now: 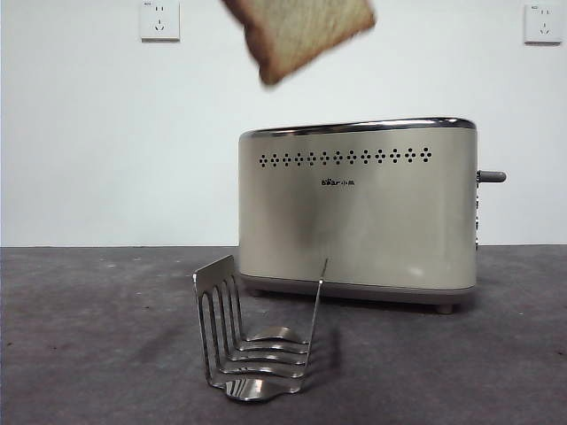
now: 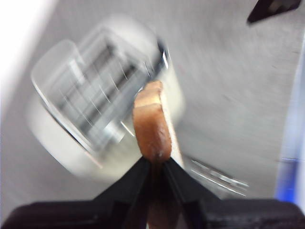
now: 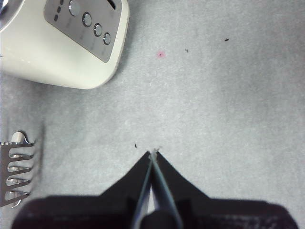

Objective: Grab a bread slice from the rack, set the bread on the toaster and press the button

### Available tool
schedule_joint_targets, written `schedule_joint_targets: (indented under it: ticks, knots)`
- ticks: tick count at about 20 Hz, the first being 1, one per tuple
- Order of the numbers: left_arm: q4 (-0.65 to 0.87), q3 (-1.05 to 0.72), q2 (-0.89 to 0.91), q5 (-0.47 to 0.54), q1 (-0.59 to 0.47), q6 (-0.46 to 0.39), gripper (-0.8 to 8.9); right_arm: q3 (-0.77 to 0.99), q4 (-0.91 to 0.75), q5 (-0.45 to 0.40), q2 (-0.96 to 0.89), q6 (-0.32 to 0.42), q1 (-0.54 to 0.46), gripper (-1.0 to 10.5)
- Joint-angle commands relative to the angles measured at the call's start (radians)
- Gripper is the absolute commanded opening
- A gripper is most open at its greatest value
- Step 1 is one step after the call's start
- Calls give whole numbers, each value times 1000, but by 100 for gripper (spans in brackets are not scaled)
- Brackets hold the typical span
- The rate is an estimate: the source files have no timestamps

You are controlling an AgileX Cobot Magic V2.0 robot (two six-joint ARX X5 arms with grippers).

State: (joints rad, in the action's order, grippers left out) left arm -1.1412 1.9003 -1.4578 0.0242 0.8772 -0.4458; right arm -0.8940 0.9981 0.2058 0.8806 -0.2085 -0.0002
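slice of bread (image 1: 299, 35): in the air at the top edge of the front view, tilted, brown crust along its lower sides, one corner pointing down; it hangs at about 11 o'clock from the toaster's top, clear of it. its upper part is cut off by the frame.
left gripper (image 2: 155, 162): closed on the slice of bread (image 2: 151, 126), black jaws pinching the crust at one end; the slice stands edge-on beyond the jaw tips. this view is heavily blurred.
toaster (image 1: 359, 212): cream-beige box with a chrome top rim, a row of small vent holes and a small dark logo, standing upright on the table. in the left wrist view its open top slots (image 2: 97, 83) show below and past the bread, smeared by blur.
button (image 1: 493, 176): dark-grey lever knob sticking out from the toaster's narrow side at 3 o'clock, high up on that side, nothing touching it.
rack (image 1: 257, 341): shiny steel toast rack in front of the toaster at about 7 o'clock from it, empty wire dividers, end plates upright, standing just apart from the toaster's base.
right gripper (image 3: 153, 155): jaws pressed together with nothing between them, over bare table, well apart from the toaster's end panel (image 3: 86, 26) with its row of round knobs; the rack's edge (image 3: 16, 169) shows at that picture's side.
table (image 1: 97, 336): dark grey, matte surface.
wall sockets (image 1: 159, 19): two white plates on the white wall, at the 10 and 2 o'clock corners of the front view.
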Motion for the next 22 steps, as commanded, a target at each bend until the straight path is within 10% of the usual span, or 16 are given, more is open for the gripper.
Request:
schedule_joint_targets:
  ticks: [1, 10, 22]
  knots:
    - [47, 42, -3, 2, -2, -293, -10, -3, -3, -5, 1, 12, 0, 6]
    - [153, 60, -92, 93, -4, -699, -11, -3, -3, -8, 1, 12, 0, 6]
    - [244, 60, -255, 93, -46, -1010, -11, -3, -1, -50, 1, 11, 0, 6]
